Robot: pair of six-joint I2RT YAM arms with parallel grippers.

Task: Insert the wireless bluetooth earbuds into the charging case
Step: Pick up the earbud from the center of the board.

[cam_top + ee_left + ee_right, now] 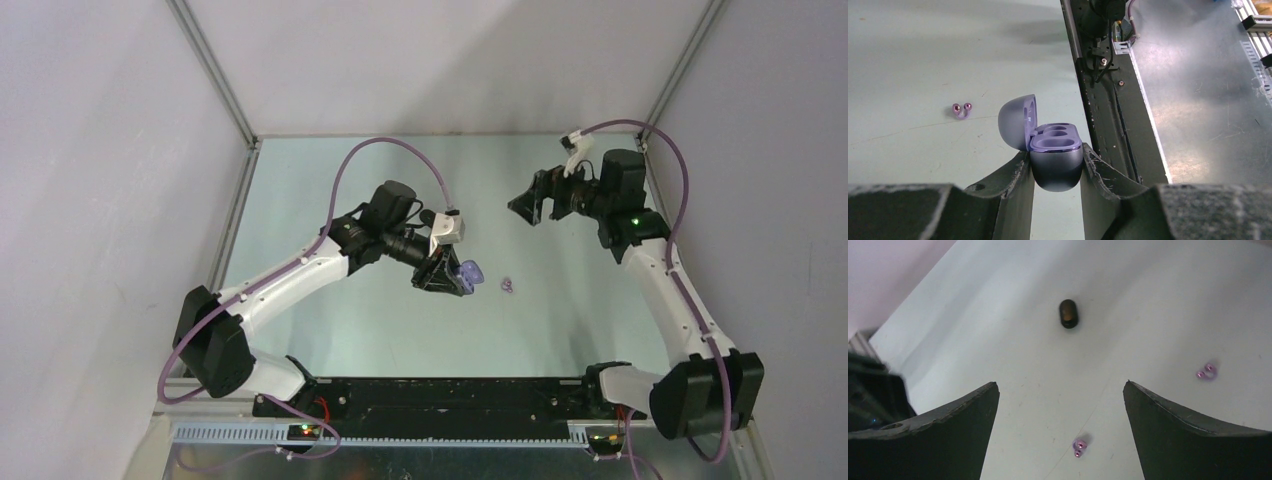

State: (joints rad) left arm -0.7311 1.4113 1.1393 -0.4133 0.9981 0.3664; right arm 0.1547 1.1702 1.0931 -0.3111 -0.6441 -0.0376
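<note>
Case [1055, 167] wells upward, lid [1015, 120] open.

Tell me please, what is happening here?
The left jaws are shut on the purple charging case, lid open, its wells empty. The right jaws stand wide open above the table, holding nothing. Below them one purple earbud lies loose; a second earbud lies further off. Neither is in the case yet.

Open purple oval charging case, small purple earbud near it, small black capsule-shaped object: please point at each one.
open purple oval charging case [1056, 170]: left wrist view, lower shell.
small purple earbud [961, 115]: left wrist view, curved band.
small black capsule-shaped object [1068, 313]: right wrist view, its middle.
</note>
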